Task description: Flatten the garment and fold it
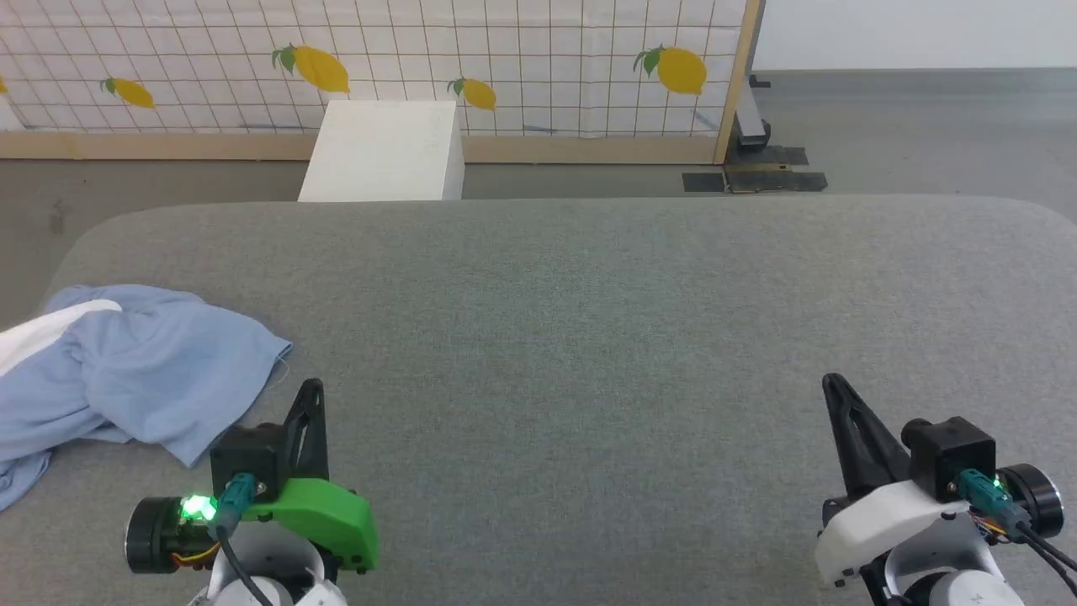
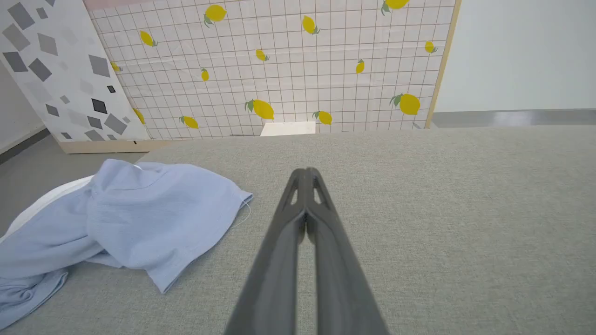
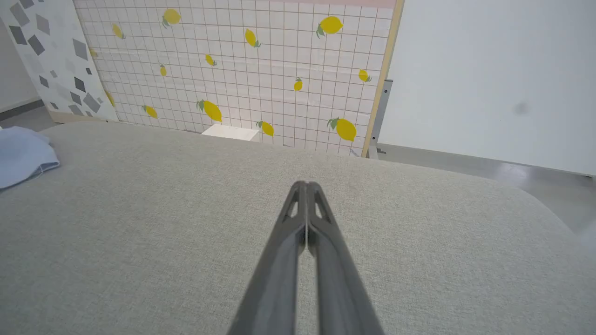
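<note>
The garment [image 1: 126, 370] is lying in a crumpled heap at the left end of the tabletop [image 1: 589, 337]. Its light blue knit is bunching into soft folds, and its leftmost part is running past the edge of the head view. A band of white cloth [image 1: 42, 332] is showing along its far left side; whether that is the collar I cannot tell. One loose corner is pointing right, toward the middle of the tabletop, with a thin thread [image 2: 247, 215] curling off it. In the left wrist view the garment [image 2: 139, 218] is sitting left of the fingers [image 2: 279, 260] and apart from them. In the right wrist view a small blue edge of it [image 3: 21, 153] is peeking in at the far left.

The left gripper [image 1: 313, 389] is hanging over the tabletop just beside the garment's near right edge. Its two dark fingers are pressing together along their length with nothing between them [image 2: 306, 174]. The right gripper [image 1: 833, 383] is waiting well apart at the near right, its jaws likewise pressed together and carrying nothing [image 3: 306, 186].

Grey woven fabric is covering the tabletop, whose far corners are curving round. Beyond the far edge a white box [image 1: 383, 151] is standing on the grey floor [image 1: 925, 135]. Behind it a wood-framed panel [image 1: 522, 59] is showing a white grid dotted with yellow lemons. A second panel [image 2: 51, 70] with grey flecks is leaning at the far left, and a plain white wall [image 3: 489, 70] is rising at the far right.
</note>
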